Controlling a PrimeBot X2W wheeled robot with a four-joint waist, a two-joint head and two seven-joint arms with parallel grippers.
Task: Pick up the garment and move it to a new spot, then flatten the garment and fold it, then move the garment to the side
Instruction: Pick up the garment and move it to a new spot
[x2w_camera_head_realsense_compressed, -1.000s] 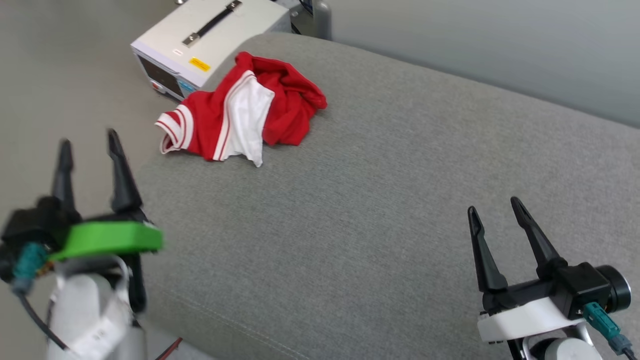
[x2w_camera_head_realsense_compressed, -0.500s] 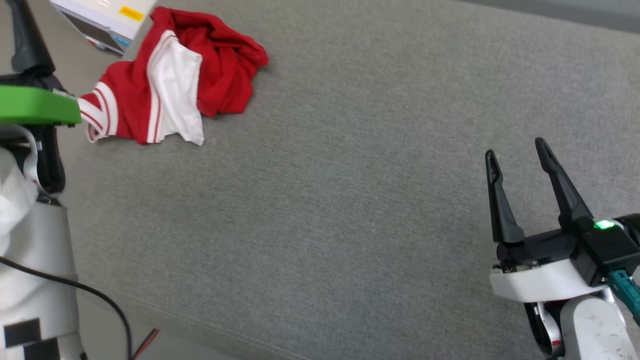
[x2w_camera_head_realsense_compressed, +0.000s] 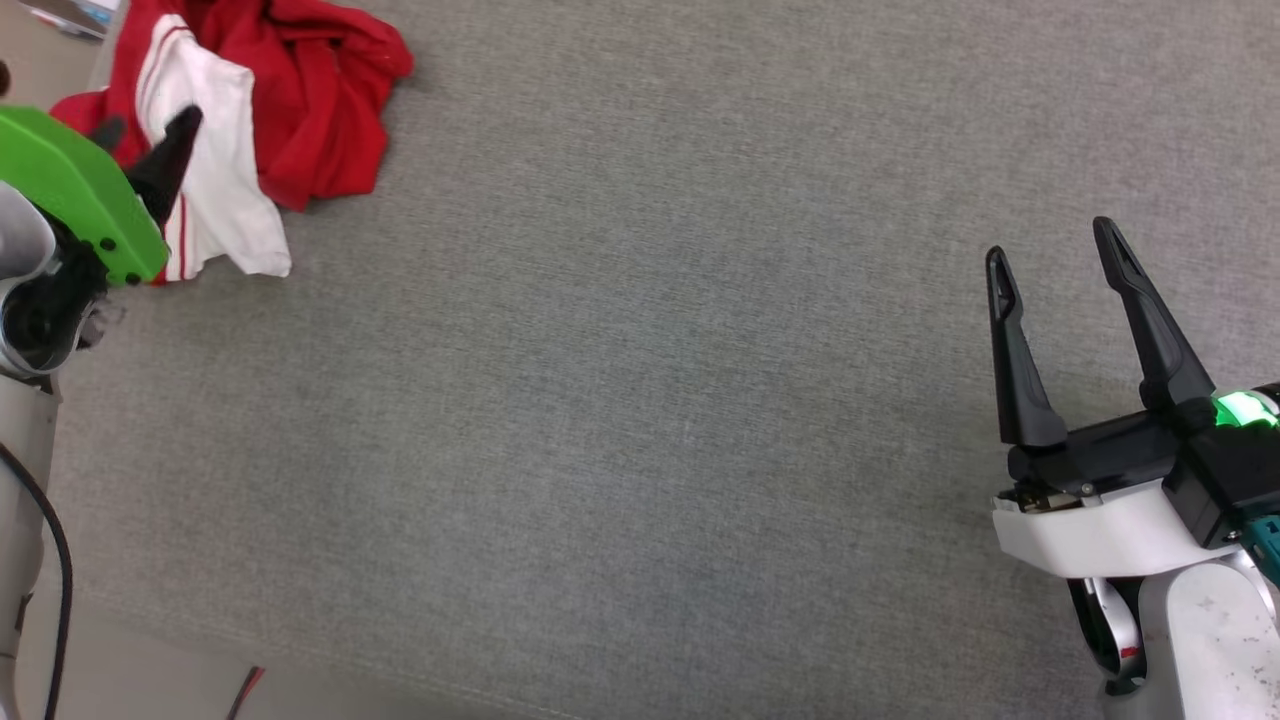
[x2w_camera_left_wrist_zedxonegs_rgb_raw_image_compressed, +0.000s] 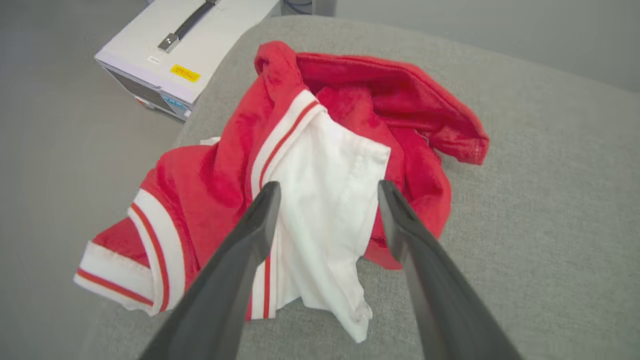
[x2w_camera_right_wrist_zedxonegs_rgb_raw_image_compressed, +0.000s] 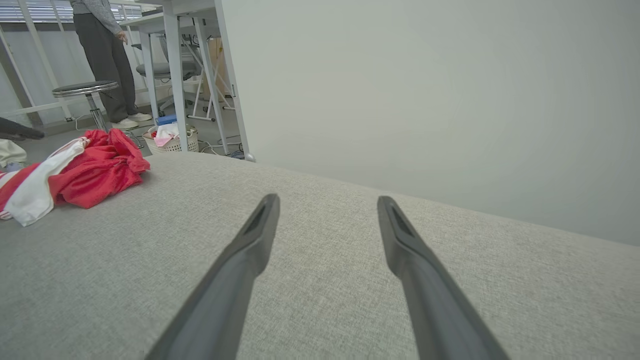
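Note:
The garment (x2w_camera_head_realsense_compressed: 300, 90) is a crumpled red shirt with a white sleeve and red-white striped trim, lying at the far left corner of the grey cushion (x2w_camera_head_realsense_compressed: 650, 400). In the left wrist view the garment (x2w_camera_left_wrist_zedxonegs_rgb_raw_image_compressed: 330, 195) lies just beyond my left gripper (x2w_camera_left_wrist_zedxonegs_rgb_raw_image_compressed: 327, 187), whose jaws stand open over the white sleeve, holding nothing. In the head view the left gripper (x2w_camera_head_realsense_compressed: 145, 125) sits at the garment's near left edge. My right gripper (x2w_camera_head_realsense_compressed: 1060, 250) hovers open and empty at the cushion's right side, far from the garment (x2w_camera_right_wrist_zedxonegs_rgb_raw_image_compressed: 75, 175).
A white equipment case (x2w_camera_left_wrist_zedxonegs_rgb_raw_image_compressed: 185, 50) with a black handle sits on the floor beyond the cushion's left corner. A pale wall (x2w_camera_right_wrist_zedxonegs_rgb_raw_image_compressed: 425, 100) rises behind the cushion. Far off, a person (x2w_camera_right_wrist_zedxonegs_rgb_raw_image_compressed: 105, 50) stands by a stool (x2w_camera_right_wrist_zedxonegs_rgb_raw_image_compressed: 87, 92), a desk and a basket (x2w_camera_right_wrist_zedxonegs_rgb_raw_image_compressed: 170, 140).
The head camera has tilted down and right, so the garment slid to the top left of its view. My left gripper has reached forward to the garment's edge. Both grippers stay open.

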